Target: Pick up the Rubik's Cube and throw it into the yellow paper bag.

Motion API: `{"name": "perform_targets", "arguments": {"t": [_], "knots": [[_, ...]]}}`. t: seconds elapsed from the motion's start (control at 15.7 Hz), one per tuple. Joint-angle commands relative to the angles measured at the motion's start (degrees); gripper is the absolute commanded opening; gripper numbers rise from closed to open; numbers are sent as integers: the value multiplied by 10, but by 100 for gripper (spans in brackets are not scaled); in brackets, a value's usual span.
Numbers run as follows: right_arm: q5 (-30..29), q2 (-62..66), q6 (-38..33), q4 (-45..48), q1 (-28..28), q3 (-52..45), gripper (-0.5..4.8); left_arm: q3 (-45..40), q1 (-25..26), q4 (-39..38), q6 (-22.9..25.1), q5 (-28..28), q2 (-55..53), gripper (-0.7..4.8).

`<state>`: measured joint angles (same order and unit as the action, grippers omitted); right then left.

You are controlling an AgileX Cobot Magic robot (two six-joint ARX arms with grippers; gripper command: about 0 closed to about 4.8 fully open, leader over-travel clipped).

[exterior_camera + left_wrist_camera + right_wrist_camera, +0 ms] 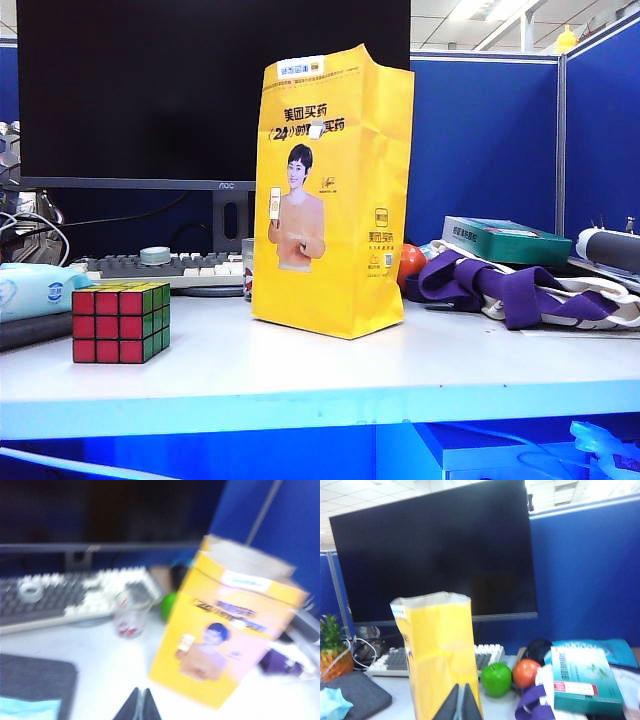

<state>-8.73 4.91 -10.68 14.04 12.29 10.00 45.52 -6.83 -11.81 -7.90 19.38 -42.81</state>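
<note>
Both grippers, left gripper (139, 706) and right gripper (461, 705), are pinched shut, empty. Rubik's Cube (120, 322) sits left of the yellow paper bag (334, 190) (upright, looks tippy), so a sloppy toss could topple it.

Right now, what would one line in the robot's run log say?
Rubik's Cube: on table, untouched | yellow paper bag: upright, top open | left tool: shut, empty, short of bag | right tool: shut, empty, facing bag

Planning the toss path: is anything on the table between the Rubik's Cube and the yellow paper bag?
Nothing visible. In the exterior view the Rubik's Cube sits on bare white table left of the upright yellow paper bag. The keyboard and cup lie behind that stretch.
</note>
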Motion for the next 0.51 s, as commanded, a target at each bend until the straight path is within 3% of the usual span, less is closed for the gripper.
{"name": "perform_targets", "arguments": {"t": [0.06,0.19,0.25,0.32,0.51], "knots": [[-4,66,1,-67,0,66,-1,163,1,-197,90,-8,-114,69],[-20,124,1,-102,0,107,-1,236,1,-275,94,-41,-170,363],[-38,153,1,-109,0,123,-1,256,1,-301,94,-38,-190,441],[-61,182,1,-111,0,138,-1,272,1,-332,91,-27,-210,479],[-181,303,-1,-108,1,200,-1,298,-8,-440,37,14,-296,479]]}}
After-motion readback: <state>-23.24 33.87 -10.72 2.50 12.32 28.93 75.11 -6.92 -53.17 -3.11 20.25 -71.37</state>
